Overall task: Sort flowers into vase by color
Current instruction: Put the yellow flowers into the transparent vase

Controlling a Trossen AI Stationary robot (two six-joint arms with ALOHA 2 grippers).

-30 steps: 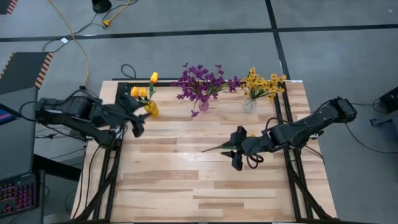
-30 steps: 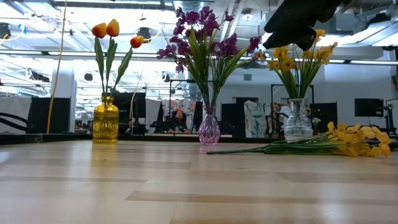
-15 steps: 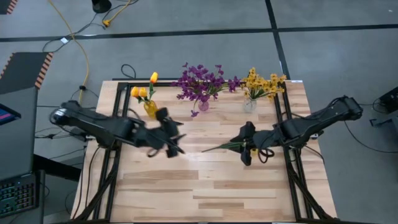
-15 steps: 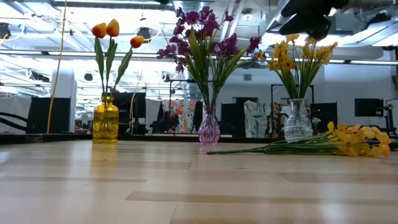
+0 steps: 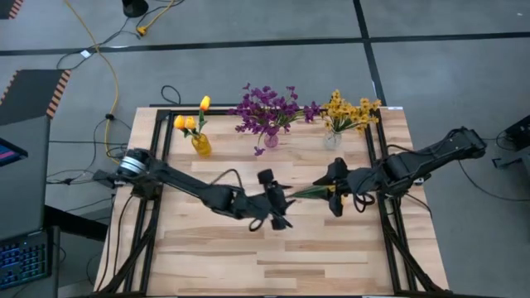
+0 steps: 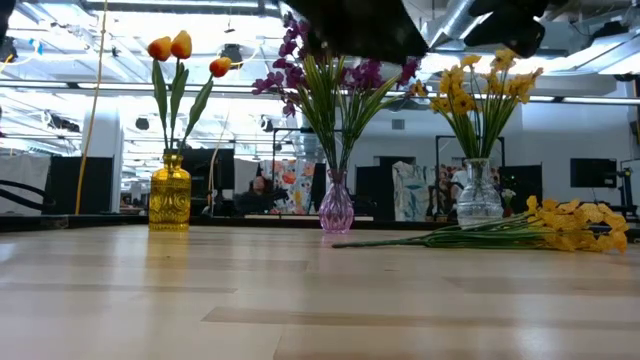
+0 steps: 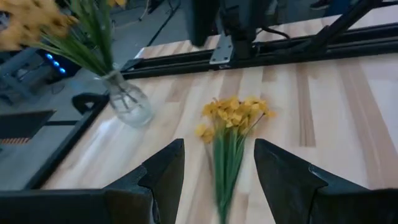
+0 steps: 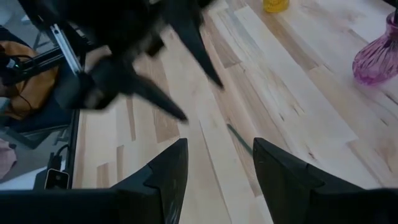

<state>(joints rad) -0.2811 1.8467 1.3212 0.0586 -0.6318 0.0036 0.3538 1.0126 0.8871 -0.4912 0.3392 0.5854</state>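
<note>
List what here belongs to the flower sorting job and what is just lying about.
Job:
- yellow sprig, flat on the table
- yellow vase with tulips
- purple vase with purple flowers
- clear vase with yellow flowers
- left gripper, open, by the sprig's stem end
- right gripper, open, over the sprig

Lying about:
- yellow cable on the floor
- keyboard

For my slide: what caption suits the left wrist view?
Open left hand above a yellow sprig lying flat beside the clear vase.
</note>
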